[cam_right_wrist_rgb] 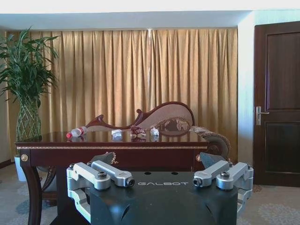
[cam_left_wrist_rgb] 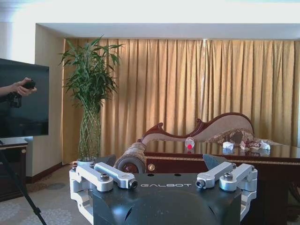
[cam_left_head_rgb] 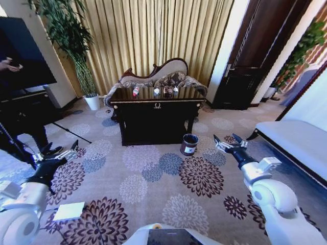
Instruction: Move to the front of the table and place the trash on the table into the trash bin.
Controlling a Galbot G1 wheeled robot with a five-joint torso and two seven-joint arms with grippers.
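Trash (cam_left_head_rgb: pixel 164 91) along the table's (cam_left_head_rgb: pixel 153 120) far edge, robot well short of it.
Approach step in hand: both grippers, left (cam_left_head_rgb: pixel 65 151) and right (cam_left_head_rgb: pixel 228 142), spread wide and empty; trash bin (cam_left_head_rgb: pixel 189 144) at the table's front right corner; closing in comes next.

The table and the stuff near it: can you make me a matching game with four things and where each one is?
Things:
1. bottle
2. trash bin
3. plant pot
4. sofa

Places:
A. behind the table, by the curtain
B. on the carpet by the table's front right corner
C. lying on the tabletop, toward its left
D. on the floor to the left of the table

Pairs: 1-C, 2-B, 3-D, 4-A
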